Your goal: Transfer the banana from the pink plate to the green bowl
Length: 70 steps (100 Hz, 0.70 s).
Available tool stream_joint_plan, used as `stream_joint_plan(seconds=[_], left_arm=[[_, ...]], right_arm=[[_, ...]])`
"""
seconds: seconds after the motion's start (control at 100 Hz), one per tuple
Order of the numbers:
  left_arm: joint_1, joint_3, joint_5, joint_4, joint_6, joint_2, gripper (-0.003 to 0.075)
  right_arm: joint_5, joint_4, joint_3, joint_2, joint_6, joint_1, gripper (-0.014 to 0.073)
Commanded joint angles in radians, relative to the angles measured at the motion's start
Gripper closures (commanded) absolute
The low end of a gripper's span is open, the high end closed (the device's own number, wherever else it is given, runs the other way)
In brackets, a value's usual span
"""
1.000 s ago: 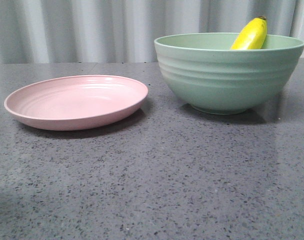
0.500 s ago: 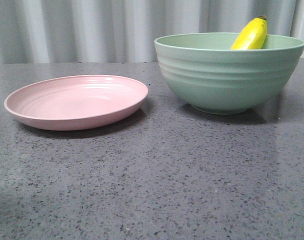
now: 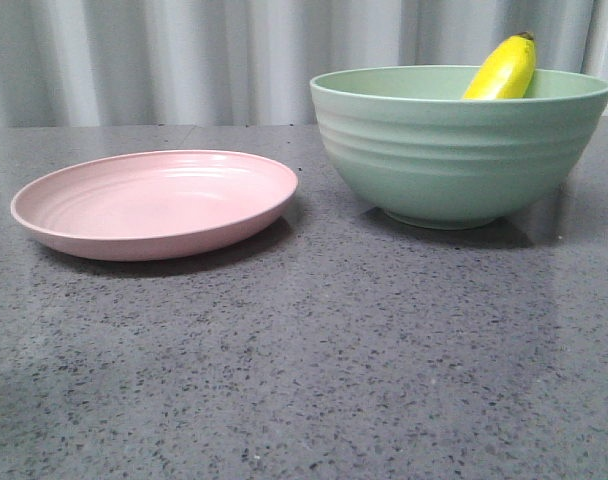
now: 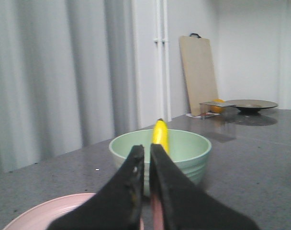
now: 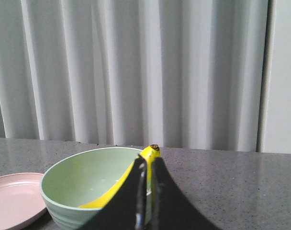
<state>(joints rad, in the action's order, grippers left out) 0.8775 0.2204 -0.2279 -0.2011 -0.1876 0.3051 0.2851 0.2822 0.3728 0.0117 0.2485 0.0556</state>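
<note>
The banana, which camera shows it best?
The right wrist view: the banana leans inside the green bowl, most of its length visible. Front and left wrist views show only its upper end above the rim.

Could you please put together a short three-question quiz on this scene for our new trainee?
1. True or false: the banana lies on the pink plate.
2. Which stands taller on the table: A) plate, B) green bowl?
3. How do the jaws of the left gripper and right gripper stand?

Key: 1. False; it leans inside the bowl, its tip above the rim. 2. B. 3. Both are shut, holding nothing.
</note>
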Motion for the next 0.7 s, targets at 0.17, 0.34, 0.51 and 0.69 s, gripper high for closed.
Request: stream_joint_plan(seconds=[0.17,0.34,0.51,0.69], left_arm=[[-0.236,-0.088,-0.122,0.075,0.008,-0.072,0.0739],[-0.441,-0.184,-0.122,0.072,0.008,-0.165,0.0739],[-0.641,-0.245,-0.057,0.039,0.008,-0.252,0.0739],[-0.789,-0.247,0.171,0.039,0.008,-0.312,0.0739]], right_arm=[[-0.081,-0.004,0.022,-0.008,0.013,0.0,0.0669],[-0.081,-0.004,0.022,-0.008,0.013,0.0,0.067],[-0.081,-0.004,0.022,-0.008,0.013,0.0,0.0669],[-0.081,-0.004,0.022,-0.008,0.013,0.0,0.067]])
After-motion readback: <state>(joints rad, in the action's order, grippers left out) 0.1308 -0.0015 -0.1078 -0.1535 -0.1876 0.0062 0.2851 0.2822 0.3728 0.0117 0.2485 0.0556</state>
